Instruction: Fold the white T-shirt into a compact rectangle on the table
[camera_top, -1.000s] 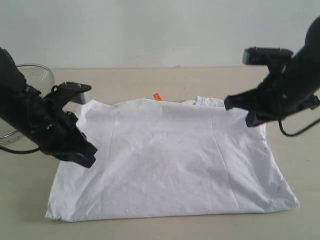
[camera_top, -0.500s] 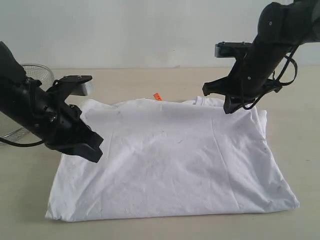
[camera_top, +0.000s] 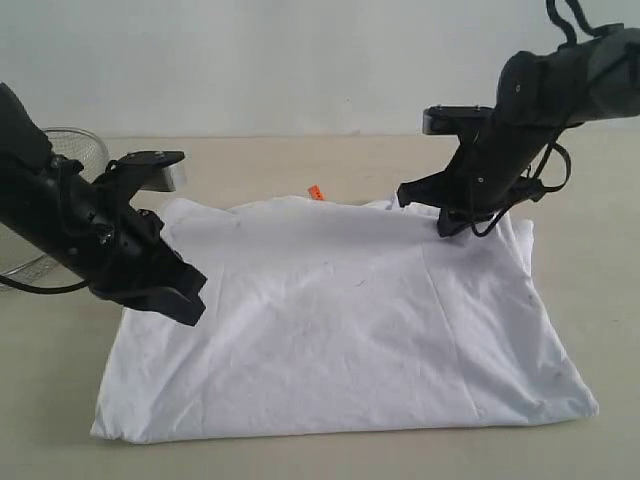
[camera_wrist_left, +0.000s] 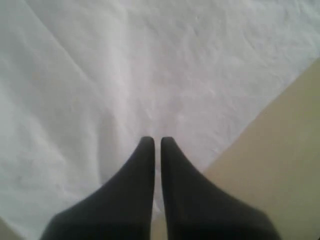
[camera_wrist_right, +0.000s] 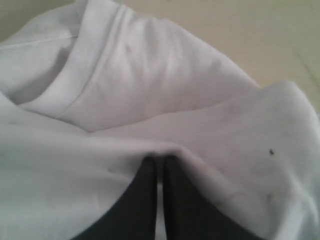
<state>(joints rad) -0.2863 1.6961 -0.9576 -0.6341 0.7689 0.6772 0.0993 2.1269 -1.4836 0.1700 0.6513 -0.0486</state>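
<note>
two claws are working this one, and both are clenched. the left claw (camera_wrist_left: 156, 141) is holding its black fingers (camera_wrist_left: 140, 180) together with only a hairline slit between them, and nothing is sitting in that slit as far as i can see. the white t-shirt (camera_top: 340, 330) is lying spread out flat right under and ahead of its tips. the shirt's side edge is running just off to one side of the claw, with bare table (camera_top: 300, 160) showing beyond it. i can't tell from either view whether the tips are actually touching the cloth.

the right claw (camera_top: 445, 228) is squeezed together too, pointing down into the shirt right by the neckline. in its wrist camera a raised ridge of fabric is sitting across the fingertips and hiding them. so i can't tell if any cloth is caught between them or if it's just nudging the fold. the collar (camera_wrist_right: 75, 75) is lying just past that ridge, ahead of the claw.

a little orange neck tag (camera_top: 314, 193) is poking out along the same neckline edge, off toward the left claw. a wire mesh bowl (camera_top: 70, 150) is sitting behind the left claw's arm, off the shirt.
</note>
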